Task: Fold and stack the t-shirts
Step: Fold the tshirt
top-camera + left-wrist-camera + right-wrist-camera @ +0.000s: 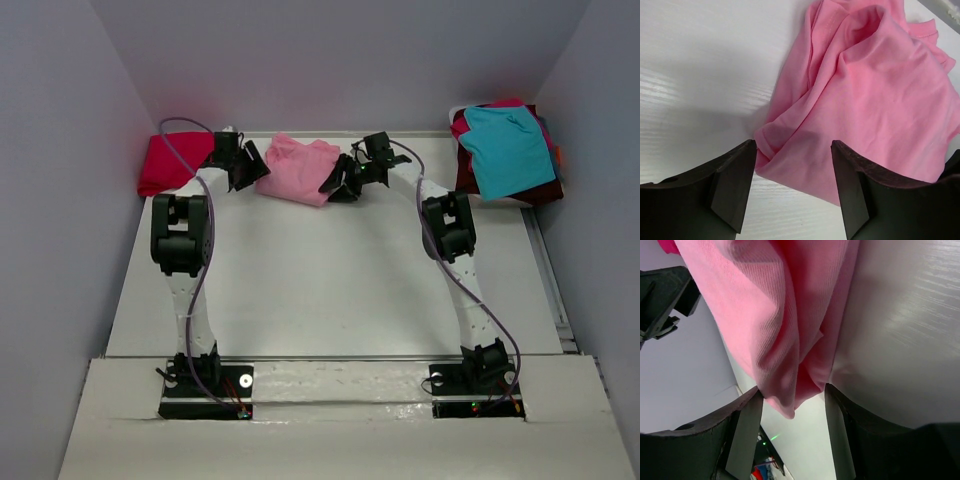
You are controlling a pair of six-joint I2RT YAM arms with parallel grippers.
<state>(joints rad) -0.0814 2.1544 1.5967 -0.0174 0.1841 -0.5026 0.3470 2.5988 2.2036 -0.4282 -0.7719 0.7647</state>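
The light pink t-shirt lies bunched at the back of the table, between both grippers. My left gripper sits at its left end, open; a corner of the pink t-shirt lies between the dark fingers. At the shirt's right end my right gripper is open around a thick fold of the pink t-shirt, which fills the gap at the fingertips without being pinched flat. A crimson red t-shirt lies at the back left. A teal t-shirt tops a pile with a maroon one.
The white table is walled in by grey panels on three sides. The pile of shirts stands at the back right corner, partly over the table's edge. Both arm bases are bolted at the near edge.
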